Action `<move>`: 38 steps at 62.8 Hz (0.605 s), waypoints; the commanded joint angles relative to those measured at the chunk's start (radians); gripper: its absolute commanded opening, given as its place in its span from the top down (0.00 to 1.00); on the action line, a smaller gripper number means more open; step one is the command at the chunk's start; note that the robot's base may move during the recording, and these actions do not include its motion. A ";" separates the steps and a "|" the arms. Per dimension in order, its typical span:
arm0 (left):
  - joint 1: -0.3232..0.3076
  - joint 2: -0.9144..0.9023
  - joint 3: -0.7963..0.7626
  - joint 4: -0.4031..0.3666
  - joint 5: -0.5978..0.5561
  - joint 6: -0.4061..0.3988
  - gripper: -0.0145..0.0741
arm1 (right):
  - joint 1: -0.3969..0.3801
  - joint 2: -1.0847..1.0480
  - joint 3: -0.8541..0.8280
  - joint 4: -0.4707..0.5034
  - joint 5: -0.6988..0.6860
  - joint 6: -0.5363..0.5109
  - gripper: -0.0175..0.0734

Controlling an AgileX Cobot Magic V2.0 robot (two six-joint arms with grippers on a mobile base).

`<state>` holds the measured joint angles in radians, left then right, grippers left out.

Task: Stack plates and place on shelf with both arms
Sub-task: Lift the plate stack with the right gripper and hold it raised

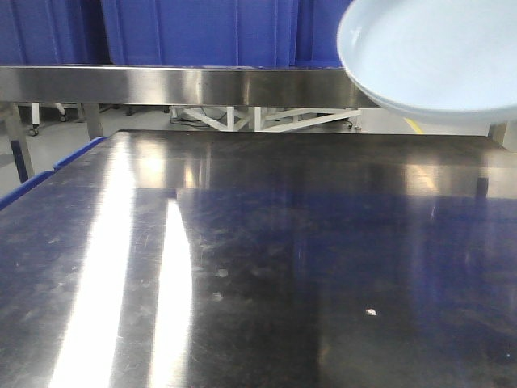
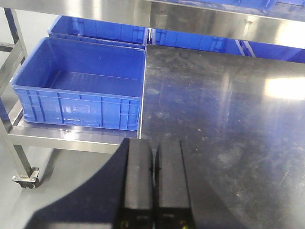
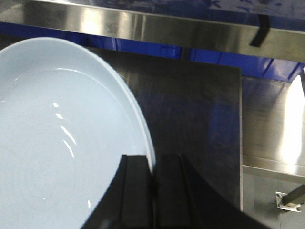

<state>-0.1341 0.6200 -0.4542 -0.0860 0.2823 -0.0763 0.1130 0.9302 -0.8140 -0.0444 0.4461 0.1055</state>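
Meanwhile right end effector (image 3: 153, 164) clamps a plate (image 3: 57, 143) rim; left end effector (image 2: 153, 145) clenched near blue crate (image 2: 81, 86).

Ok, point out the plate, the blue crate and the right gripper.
plate (image 3: 57, 143): right wrist view, its inner surface.
blue crate (image 2: 81, 107): left wrist view, its front wall.
right gripper (image 3: 153, 161): right wrist view, between its fingertips, at the rim.

Industrial workroom, likely a lab or storeroom: scuffed steel table (image 1: 323, 242), steel shelf (image 1: 161, 85) at 12 o'clock carrying blue crates (image 1: 194, 32), open crate (image 2: 81, 86) at 10 o'clock on castored steel rack (image 2: 71, 136), plain grey floor (image 2: 71, 181).
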 commanded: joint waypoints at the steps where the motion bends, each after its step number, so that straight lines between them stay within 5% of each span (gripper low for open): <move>1: -0.001 0.000 -0.028 -0.004 -0.080 -0.009 0.73 | -0.037 -0.099 0.036 -0.005 -0.123 -0.005 0.75; 11: -0.001 0.000 -0.028 -0.004 -0.080 -0.009 0.73 | -0.097 -0.227 0.155 -0.004 -0.149 -0.005 0.75; 38: -0.001 0.000 -0.028 -0.004 -0.080 -0.009 0.73 | -0.101 -0.351 0.280 -0.004 -0.230 -0.005 0.75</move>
<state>-0.1341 0.6200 -0.4542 -0.0860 0.2823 -0.0763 0.0192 0.5842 -0.5041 -0.0444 0.3308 0.1055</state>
